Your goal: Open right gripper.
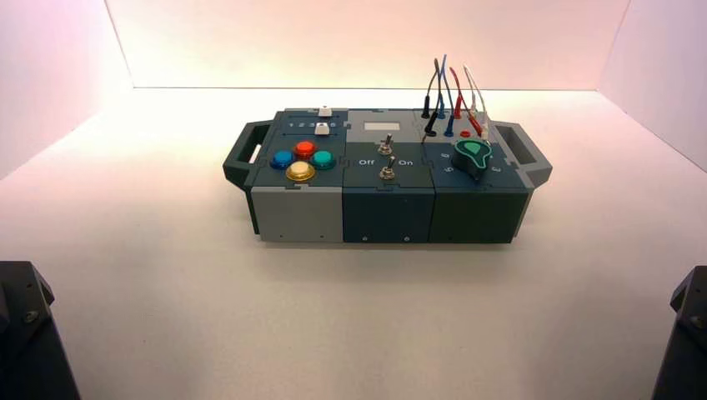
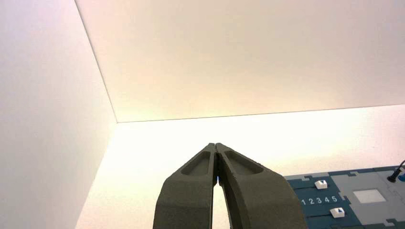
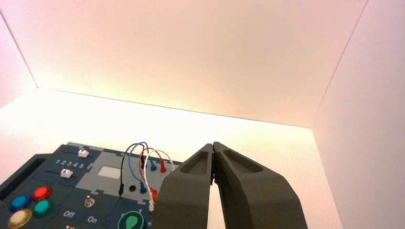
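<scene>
Down at the near corners, both arms sit parked, well apart from the box [image 1: 383, 179]. The right gripper [image 3: 213, 145] is up in the air with its fingers [image 3: 248, 186] pressed shut at the tips, holding nothing. The left gripper [image 2: 216, 145] is the same, its fingers [image 2: 191, 191] closed and empty.

Farther out, the box stands in the middle of the white tabletop [image 1: 350, 317], with a dark handle at each end. On its left part are four round buttons: yellow [image 1: 300, 172], blue [image 1: 283, 157], red [image 1: 304, 149] and green [image 1: 323, 158]. Behind them are two white sliders [image 1: 323, 127] beside the numbers 1 to 5. In the middle are two small switches [image 1: 387, 172] between the words Off and On. On the right part is a green knob [image 1: 473, 155]. Behind it, black, blue, red and white wires [image 1: 450, 92] loop up from their plugs.
</scene>
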